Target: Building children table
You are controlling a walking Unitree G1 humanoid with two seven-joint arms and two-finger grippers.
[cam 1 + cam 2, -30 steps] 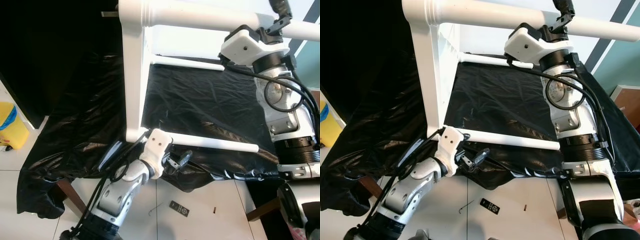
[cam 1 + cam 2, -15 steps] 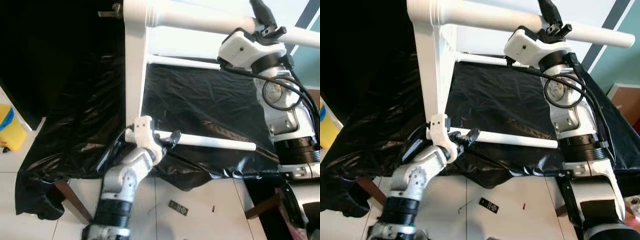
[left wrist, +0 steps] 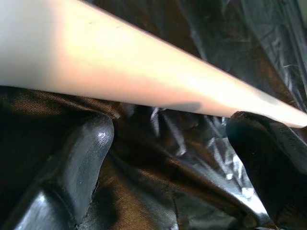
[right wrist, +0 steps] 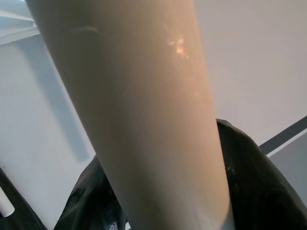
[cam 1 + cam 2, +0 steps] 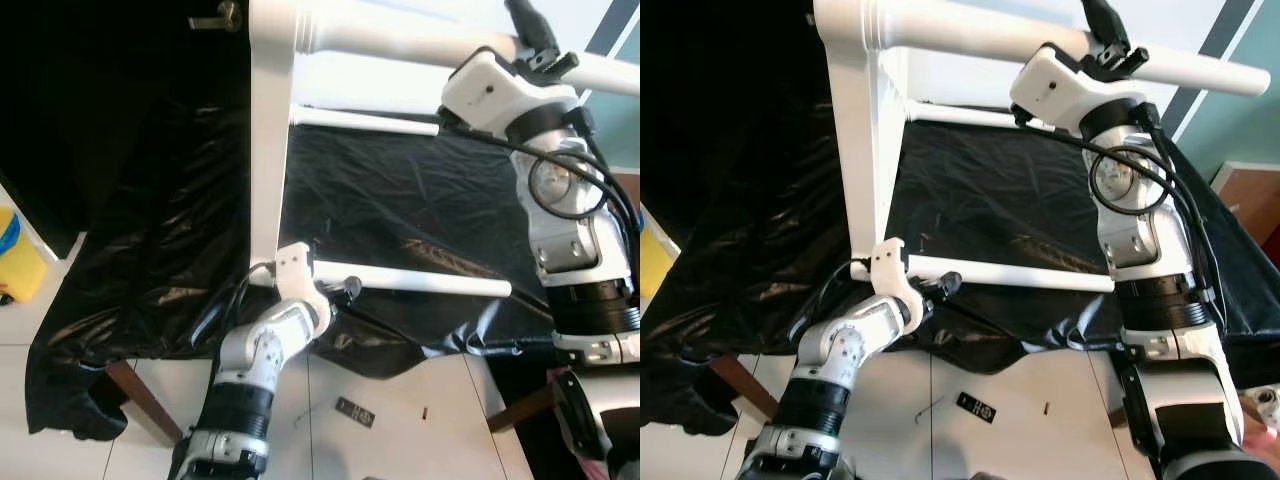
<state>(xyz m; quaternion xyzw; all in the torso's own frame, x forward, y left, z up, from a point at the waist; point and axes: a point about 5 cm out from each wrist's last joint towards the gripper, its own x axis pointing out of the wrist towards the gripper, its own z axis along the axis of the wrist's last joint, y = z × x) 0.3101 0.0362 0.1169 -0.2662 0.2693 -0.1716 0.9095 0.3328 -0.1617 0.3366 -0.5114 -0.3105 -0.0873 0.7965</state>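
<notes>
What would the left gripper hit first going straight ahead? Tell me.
Probably the lower white rail: the left gripper sits right by it, open fingers pointing across it over the black sheet. Depth is unclear.

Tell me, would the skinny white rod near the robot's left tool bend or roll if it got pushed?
The thin white rod looks straight and rigid, so probably stiff. It joins the white leg at one end, so it likely can't roll. Its smooth painted surface could slip between the left tool's fingers.

One white table frame (image 5: 268, 150) lies on one black plastic sheet (image 5: 400, 210); two thin white rods (image 5: 420, 285) and two thick legs show on it. One small dark remote-like item (image 5: 357, 412) lies on the floor, one yellow bin (image 5: 15, 262) at the sheet's left edge
</notes>
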